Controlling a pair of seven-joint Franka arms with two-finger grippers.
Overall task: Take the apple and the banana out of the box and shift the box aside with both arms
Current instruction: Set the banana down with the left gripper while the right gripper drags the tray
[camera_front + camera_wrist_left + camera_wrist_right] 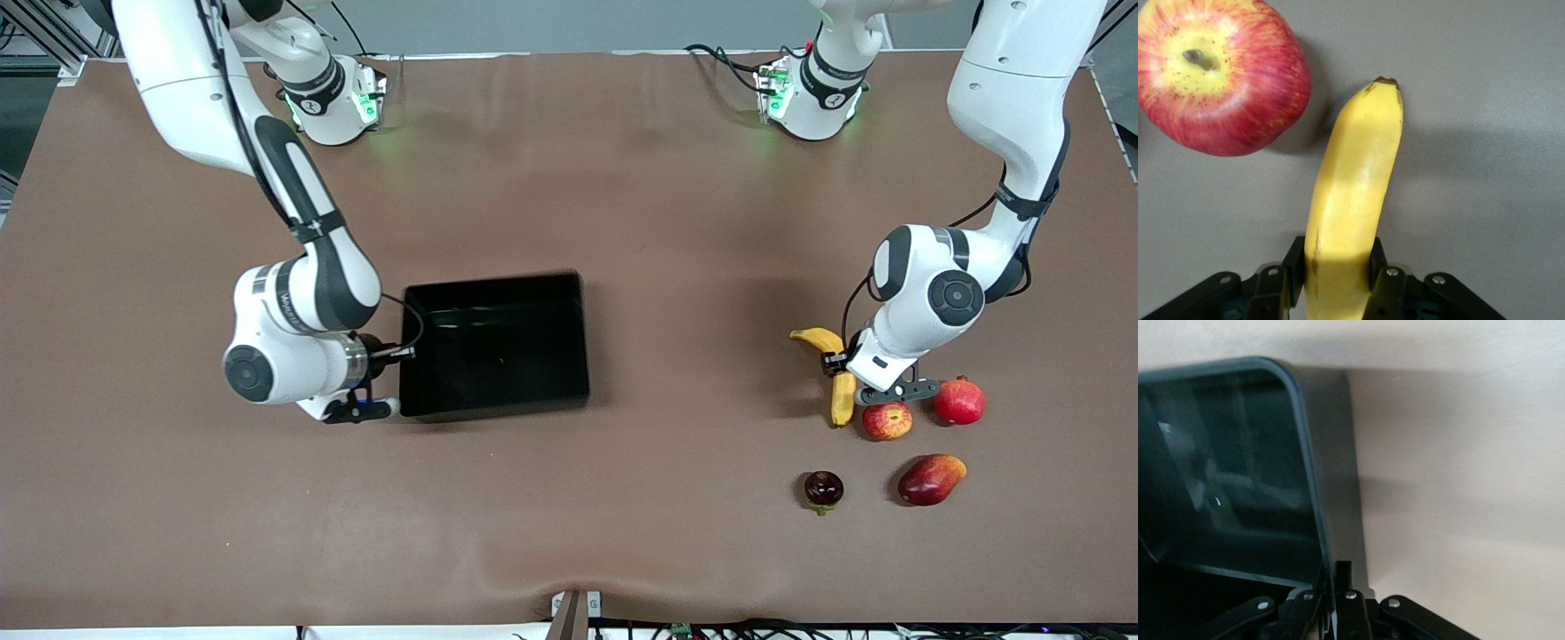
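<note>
The yellow banana lies on the table at the left arm's end, with the streaked apple close beside its tip. My left gripper is shut on the banana's middle. In the left wrist view the banana runs out from between the two fingers of the left gripper, and the apple sits beside it. The black tray is empty, toward the right arm's end. My right gripper is shut on the tray's side wall, one finger inside and one outside.
A plain red pomegranate sits beside the apple, close to the left gripper. A red-yellow mango and a small dark round fruit lie nearer the front camera. Bare brown table lies between the tray and the fruits.
</note>
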